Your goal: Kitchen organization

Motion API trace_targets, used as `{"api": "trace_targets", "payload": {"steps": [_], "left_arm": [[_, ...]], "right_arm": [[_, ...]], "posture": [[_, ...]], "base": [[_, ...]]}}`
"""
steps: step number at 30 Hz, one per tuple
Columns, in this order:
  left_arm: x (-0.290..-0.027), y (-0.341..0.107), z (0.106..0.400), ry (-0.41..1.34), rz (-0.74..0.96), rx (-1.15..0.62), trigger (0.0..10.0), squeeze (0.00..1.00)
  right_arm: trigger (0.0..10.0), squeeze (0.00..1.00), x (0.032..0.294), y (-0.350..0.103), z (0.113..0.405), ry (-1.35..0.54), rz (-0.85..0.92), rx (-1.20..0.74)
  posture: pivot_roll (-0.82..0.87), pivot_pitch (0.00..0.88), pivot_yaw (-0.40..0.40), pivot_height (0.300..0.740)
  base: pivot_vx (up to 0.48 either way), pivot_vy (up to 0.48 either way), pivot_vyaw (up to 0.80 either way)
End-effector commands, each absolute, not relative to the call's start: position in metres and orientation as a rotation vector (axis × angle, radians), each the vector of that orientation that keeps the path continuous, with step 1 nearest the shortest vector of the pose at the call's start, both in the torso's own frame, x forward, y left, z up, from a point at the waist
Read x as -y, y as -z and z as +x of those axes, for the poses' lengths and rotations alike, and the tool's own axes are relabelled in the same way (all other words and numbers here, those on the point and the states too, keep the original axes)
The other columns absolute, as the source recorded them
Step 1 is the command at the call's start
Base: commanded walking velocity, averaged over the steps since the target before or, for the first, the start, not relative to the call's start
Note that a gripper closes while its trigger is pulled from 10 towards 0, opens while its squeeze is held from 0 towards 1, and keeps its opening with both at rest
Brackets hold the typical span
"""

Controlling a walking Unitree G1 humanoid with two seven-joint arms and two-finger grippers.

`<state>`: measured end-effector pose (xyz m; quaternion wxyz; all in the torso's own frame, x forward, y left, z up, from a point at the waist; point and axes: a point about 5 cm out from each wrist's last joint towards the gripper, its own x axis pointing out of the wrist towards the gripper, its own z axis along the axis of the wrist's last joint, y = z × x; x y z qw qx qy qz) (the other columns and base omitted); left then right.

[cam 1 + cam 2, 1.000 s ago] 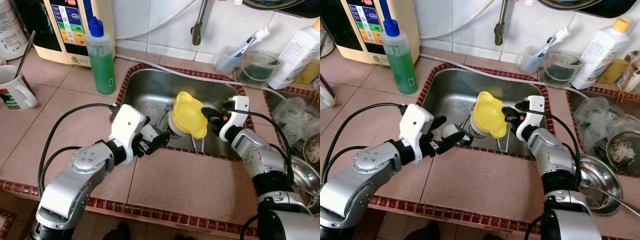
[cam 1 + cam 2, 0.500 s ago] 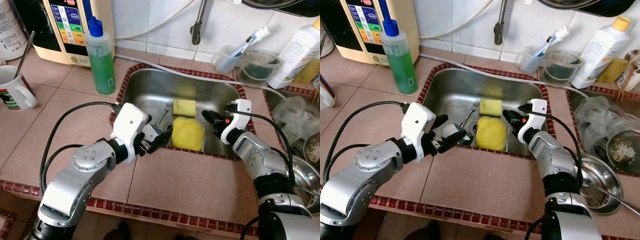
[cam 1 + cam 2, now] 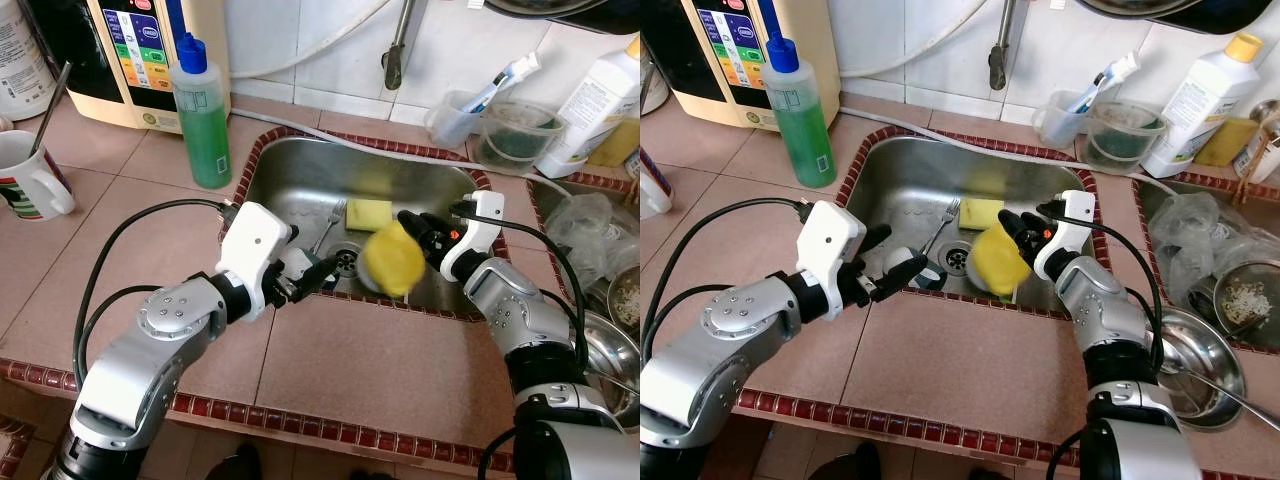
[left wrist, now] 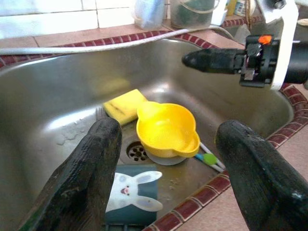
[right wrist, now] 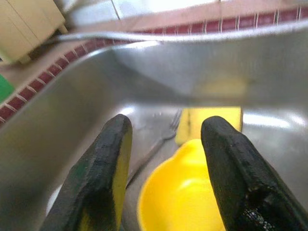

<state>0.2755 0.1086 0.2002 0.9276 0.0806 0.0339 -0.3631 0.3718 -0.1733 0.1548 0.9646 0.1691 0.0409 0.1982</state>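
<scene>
Below right gripper (image 3: 1015, 226) fingers (image 5: 106, 163), yellow bowl (image 4: 167, 130).

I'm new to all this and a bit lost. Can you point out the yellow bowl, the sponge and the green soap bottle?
yellow bowl (image 4: 166, 127), left wrist view, inside of the bowl.
sponge (image 3: 369, 213), left eye view, its top face.
green soap bottle (image 3: 203, 125), left eye view, middle of its body.

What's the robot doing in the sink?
The robot has both arms at the sink, tidying the kitchen. A yellow bowl sits near the drain beside a yellow sponge and a fork. The right gripper hovers open just above the bowl, not holding it. The left gripper waits open at the sink's front edge, above a rabbit-print cloth.
</scene>
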Motion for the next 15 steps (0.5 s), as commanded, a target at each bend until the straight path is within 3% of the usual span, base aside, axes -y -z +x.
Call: {"api": "trace_targets", "payload": {"steps": [1, 15], "left_arm": [[-0.109, -0.203, 0.277, 0.752, 0.177, -0.053, 10.0, 0.0], [-0.125, -0.201, 0.296, 0.677, 0.197, 0.039, 10.0, 0.0]], "right_arm": [[10.0, 1.0, 0.177, -0.163, 0.371, -0.386, 0.331, -0.033], [10.0, 1.0, 0.155, -0.173, 0.34, -0.384, 0.219, 0.111]], "posture": [[-0.03, 0.156, -0.079, 0.74], [-0.06, 0.097, -0.065, 0.74]], "base": [[0.0, 0.0, 0.0], [0.0, 0.0, 0.0]]}}
